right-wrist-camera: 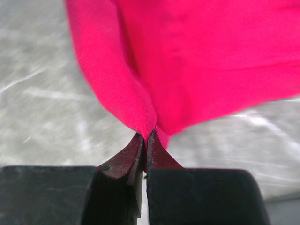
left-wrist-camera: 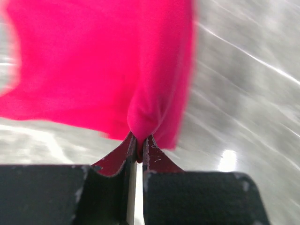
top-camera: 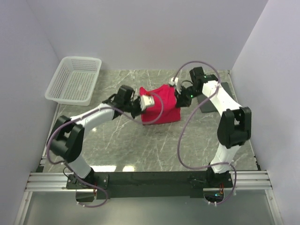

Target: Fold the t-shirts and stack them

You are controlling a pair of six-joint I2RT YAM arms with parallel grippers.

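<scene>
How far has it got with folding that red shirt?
Partly done: the crimson-red fabric t-shirt is held up between the two grippers over the grey marbled table. In hand: left fingers and right fingers each pinch its cloth. To do: finish the fold, then stack; no stack shows yet.

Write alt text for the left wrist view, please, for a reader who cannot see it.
The left gripper is shut on a pinched fold of the red t-shirt, seen close up. Behind the cloth lies the grey marble tabletop, blurred.

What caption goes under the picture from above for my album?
The left gripper and right gripper both pinch the red t-shirt; a white basket sits far left on the table.
</scene>
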